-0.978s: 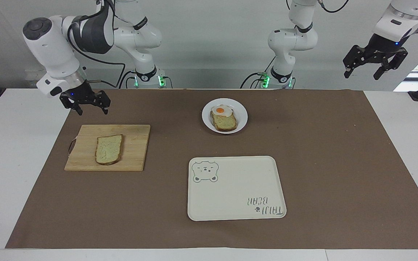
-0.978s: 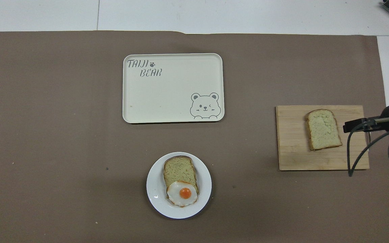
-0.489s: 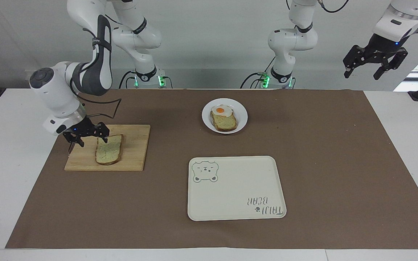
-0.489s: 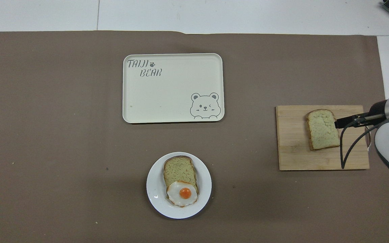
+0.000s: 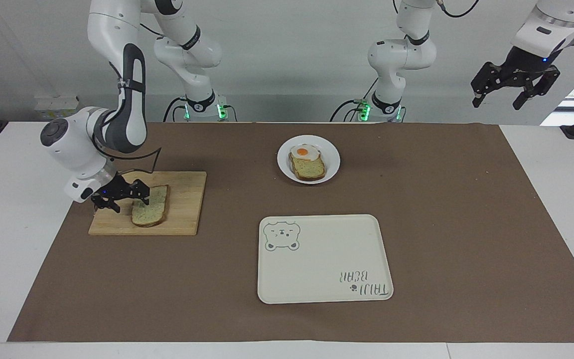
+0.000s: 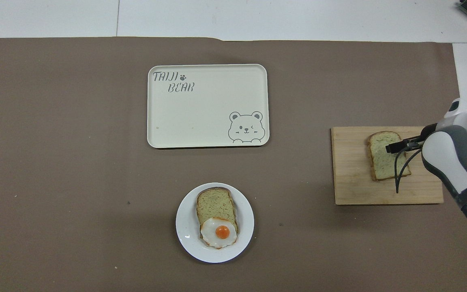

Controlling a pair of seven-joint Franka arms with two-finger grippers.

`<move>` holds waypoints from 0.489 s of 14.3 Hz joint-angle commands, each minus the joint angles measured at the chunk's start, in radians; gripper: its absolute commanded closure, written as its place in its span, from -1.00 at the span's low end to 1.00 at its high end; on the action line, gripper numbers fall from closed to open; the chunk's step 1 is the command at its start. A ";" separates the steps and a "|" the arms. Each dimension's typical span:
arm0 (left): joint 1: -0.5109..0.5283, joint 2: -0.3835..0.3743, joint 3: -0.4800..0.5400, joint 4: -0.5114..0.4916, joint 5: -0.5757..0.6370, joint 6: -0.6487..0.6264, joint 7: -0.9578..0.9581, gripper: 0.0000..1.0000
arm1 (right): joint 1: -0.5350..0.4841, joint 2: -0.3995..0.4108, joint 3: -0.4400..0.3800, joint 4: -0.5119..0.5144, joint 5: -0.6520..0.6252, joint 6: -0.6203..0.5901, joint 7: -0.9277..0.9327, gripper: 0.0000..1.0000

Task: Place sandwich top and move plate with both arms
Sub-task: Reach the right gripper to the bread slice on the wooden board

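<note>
The sandwich top [image 5: 153,212], a plain bread slice, lies flat on a wooden cutting board [image 5: 187,204] toward the right arm's end of the table; it also shows in the overhead view [image 6: 381,162]. My right gripper [image 5: 120,198] is open and low over the board, at the slice's edge, with one finger overlapping the bread. I cannot tell whether it touches. The white plate [image 5: 333,160] holds a bread slice with a fried egg [image 5: 307,167]. My left gripper [image 5: 499,102] waits open, high in the air off the left arm's end of the table.
The cream bear tray [image 5: 324,259] lies farther from the robots than the plate [image 6: 185,231], near the middle of the brown mat. In the overhead view the right arm's wrist [image 6: 452,158] covers one end of the board [image 6: 351,182].
My right arm has come down from above the mat to the cutting board, and its gripper now sits at the plain slice's edge. The left arm, bread, plate and tray have not moved.
</note>
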 commanded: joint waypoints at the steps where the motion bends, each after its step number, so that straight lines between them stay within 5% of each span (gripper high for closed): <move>1: 0.013 -0.022 -0.003 -0.025 -0.014 0.000 0.011 -1.00 | -0.004 -0.004 0.010 -0.018 0.034 0.020 -0.027 -1.00; 4: 0.013 -0.022 -0.004 -0.025 -0.014 0.000 0.011 -1.00 | 0.006 -0.004 0.010 -0.018 0.039 0.017 0.040 -0.88; 6: 0.013 -0.022 -0.004 -0.024 -0.014 0.000 0.011 -1.00 | 0.007 0.002 0.010 -0.028 0.066 0.015 0.042 -0.52; 7: 0.013 -0.022 -0.004 -0.025 -0.014 0.000 0.011 -1.00 | 0.007 0.005 0.010 -0.029 0.066 0.018 0.031 -0.17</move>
